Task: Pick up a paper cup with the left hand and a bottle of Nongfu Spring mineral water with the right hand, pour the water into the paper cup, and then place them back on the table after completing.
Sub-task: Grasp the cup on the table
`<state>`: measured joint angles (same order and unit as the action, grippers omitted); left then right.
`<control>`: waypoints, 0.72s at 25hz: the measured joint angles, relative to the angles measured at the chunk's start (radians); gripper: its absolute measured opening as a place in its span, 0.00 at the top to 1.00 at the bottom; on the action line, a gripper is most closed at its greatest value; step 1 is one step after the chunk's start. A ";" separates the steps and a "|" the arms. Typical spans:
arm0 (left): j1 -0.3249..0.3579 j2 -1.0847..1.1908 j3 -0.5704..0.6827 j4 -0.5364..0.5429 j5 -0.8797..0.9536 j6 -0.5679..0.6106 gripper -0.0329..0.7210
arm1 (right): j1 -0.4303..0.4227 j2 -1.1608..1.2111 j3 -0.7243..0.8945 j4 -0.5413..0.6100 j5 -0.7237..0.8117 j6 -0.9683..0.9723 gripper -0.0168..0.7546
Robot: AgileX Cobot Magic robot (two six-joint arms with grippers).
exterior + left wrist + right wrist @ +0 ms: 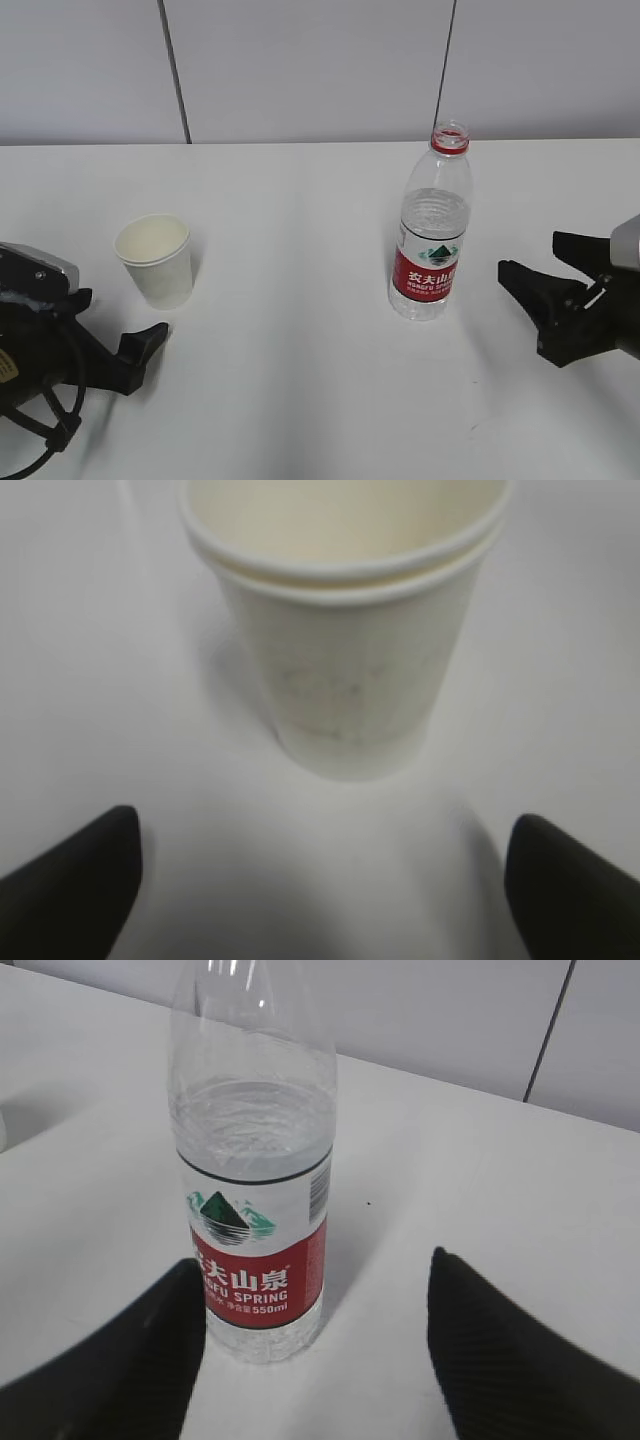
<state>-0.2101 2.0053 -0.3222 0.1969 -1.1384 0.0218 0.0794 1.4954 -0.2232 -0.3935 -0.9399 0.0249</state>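
Fingers on both grippers stand spread and empty from where I sit. On my left wrist view the left hand (320, 880) shows its two black fingertips (75, 880) at the lower corners, wide apart, with the paper cup (345, 630) upright on the table (100, 680) just ahead of them and centred in the gap, touching neither. It looks like two cups nested, since I see a doubled rim. I cannot tell whether any liquid is inside it.

On the right wrist view the right hand (310, 1350) also has its fingers (510, 1350) parted. The Nongfu Spring bottle (255, 1210) stands upright just in front, closer to the finger on the left of that view; I cannot tell whether that finger touches it. The cap is off, the red neck ring is bare, and the water (250, 1130) reaches a little above the red and white label.

From the exterior view, the left hand (135, 350) sits low at the left edge, near the cup (157, 260), and the right hand (535, 275) sits to the right of the bottle (432, 235), apart from it. Cup and bottle stand well apart on the white tabletop (300, 400).
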 joint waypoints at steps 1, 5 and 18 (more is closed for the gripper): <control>0.000 0.002 -0.005 0.000 -0.001 0.000 0.07 | 0.000 0.000 0.000 -0.002 -0.002 0.000 0.31; 0.000 0.005 -0.047 0.003 -0.005 0.000 0.07 | 0.000 0.000 -0.003 -0.002 -0.004 0.000 0.31; 0.000 0.080 -0.180 0.079 -0.005 0.000 0.10 | 0.000 0.001 -0.004 -0.002 -0.005 -0.002 0.31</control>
<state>-0.2101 2.0853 -0.5020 0.2763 -1.1430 0.0218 0.0794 1.4967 -0.2271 -0.3952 -0.9450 0.0230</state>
